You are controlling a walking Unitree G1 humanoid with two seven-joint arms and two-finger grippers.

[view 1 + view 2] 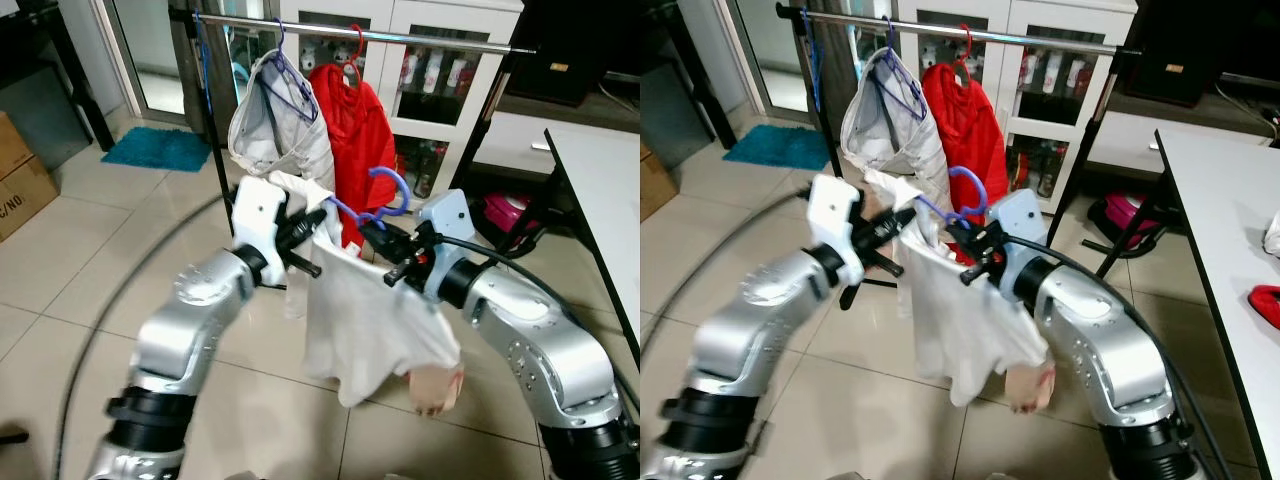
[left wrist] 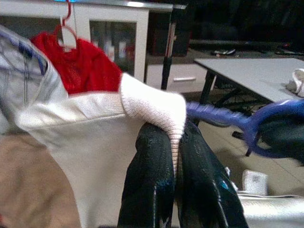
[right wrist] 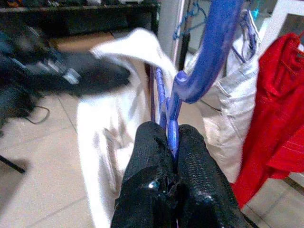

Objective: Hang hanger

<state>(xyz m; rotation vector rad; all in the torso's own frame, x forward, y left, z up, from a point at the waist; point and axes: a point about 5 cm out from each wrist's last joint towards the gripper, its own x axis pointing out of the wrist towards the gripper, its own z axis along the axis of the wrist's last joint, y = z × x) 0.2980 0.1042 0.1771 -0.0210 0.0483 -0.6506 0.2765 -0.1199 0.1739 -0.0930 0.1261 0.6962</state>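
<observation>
The step in hand looks like getting the white shirt onto the hanger, and to carry it up to the rail well afterwards the blue hanger (image 1: 380,200) should be lifted with its hook kept upright and turned open-side toward the silver rail (image 1: 430,38), aimed at the bare stretch of bar to the robot's right of the red shirt (image 1: 355,135), which hangs beside a pale grey garment (image 1: 280,125) on its own purple hanger; the white shirt (image 1: 365,320) droops low between the arms, so both should rise together lest the cloth slide off the hanger's arm; the hook has to clear the bar from above before being lowered onto it, and the collar should be let go only once the hook bears weight. The right gripper (image 3: 172,142) has its jaws closed tight on the hanger's stem just below the hook, the blue plastic pinched between the two black fingers with no gap to see; the left gripper (image 2: 176,142) has its jaws likewise pressed together on the ribbed white collar of the shirt, holding that edge up and out. The hanger sits well below the rail, out in front of the rack, above the tiled floor (image 1: 120,250).
</observation>
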